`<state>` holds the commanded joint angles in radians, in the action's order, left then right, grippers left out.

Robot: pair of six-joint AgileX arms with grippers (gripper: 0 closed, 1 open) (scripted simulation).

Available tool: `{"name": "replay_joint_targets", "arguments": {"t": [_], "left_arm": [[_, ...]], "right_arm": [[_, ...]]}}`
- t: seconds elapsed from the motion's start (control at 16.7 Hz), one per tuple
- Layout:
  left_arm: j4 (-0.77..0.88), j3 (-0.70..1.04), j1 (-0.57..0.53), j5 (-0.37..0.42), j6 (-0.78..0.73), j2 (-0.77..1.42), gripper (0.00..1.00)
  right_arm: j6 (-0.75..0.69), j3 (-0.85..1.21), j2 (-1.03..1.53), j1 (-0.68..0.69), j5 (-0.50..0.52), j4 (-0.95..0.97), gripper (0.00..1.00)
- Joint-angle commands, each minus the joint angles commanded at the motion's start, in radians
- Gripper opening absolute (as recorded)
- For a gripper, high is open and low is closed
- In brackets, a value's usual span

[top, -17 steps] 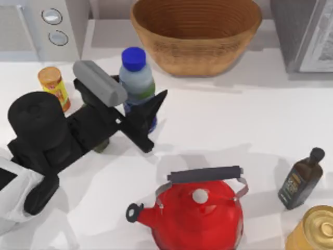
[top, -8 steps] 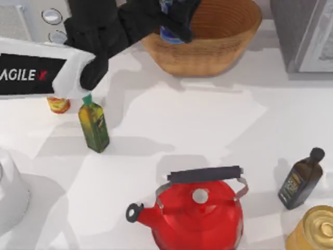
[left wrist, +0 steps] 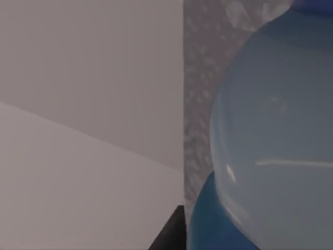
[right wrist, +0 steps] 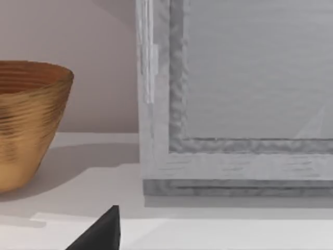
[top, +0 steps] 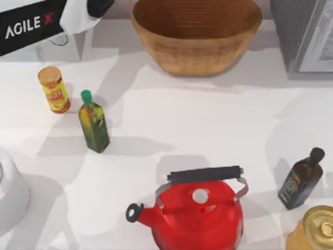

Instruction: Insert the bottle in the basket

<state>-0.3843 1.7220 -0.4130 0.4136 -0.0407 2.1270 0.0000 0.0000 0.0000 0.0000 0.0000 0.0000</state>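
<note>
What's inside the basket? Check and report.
The basket shows just ribbed coiled rings in the top view; its near inner wall is hidden by the rim. The bottle appears against the left wrist camera.

The basket (top: 196,34) mouth is open from above, with bare table (top: 208,125) in front of it right across the middle. The left arm (top: 47,18) crosses the far-left corner. A can (top: 53,88) and oil bottle (top: 93,121) crowd the left side, a kettle (top: 195,208) blocks the near centre, and a dark bottle (top: 302,178) and tin (top: 315,229) stand near right
</note>
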Motion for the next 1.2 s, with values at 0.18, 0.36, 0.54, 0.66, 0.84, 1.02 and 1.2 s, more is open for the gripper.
{"name": "replay_joint_targets", "arguments": {"t": [0.18, 0.36, 0.54, 0.66, 0.84, 1.02, 1.2], "left_arm": [[0.017, 0.017, 0.001, 0.0, -0.001, 0.004, 0.0], [0.014, 0.014, -0.005, -0.001, -0.002, -0.002, 0.0], [0.016, 0.055, -0.015, -0.007, -0.002, 0.037, 0.0], [0.017, 0.13, -0.021, -0.015, -0.001, 0.107, 0.0], [0.022, 0.241, -0.032, -0.026, 0.001, 0.213, 0.0], [0.027, 0.271, -0.038, -0.036, 0.003, 0.245, 0.0], [0.027, 0.271, -0.038, -0.036, 0.003, 0.245, 0.08]], "right_arm": [[0.0, 0.0, 0.0, 0.0, 0.0, 0.0, 1.0], [0.0, 0.0, 0.0, 0.0, 0.0, 0.0, 1.0], [0.0, 0.0, 0.0, 0.0, 0.0, 0.0, 1.0], [0.0, 0.0, 0.0, 0.0, 0.0, 0.0, 1.0], [0.0, 0.0, 0.0, 0.0, 0.0, 0.0, 1.0], [0.0, 0.0, 0.0, 0.0, 0.0, 0.0, 1.0], [0.0, 0.0, 0.0, 0.0, 0.0, 0.0, 1.0]]}}
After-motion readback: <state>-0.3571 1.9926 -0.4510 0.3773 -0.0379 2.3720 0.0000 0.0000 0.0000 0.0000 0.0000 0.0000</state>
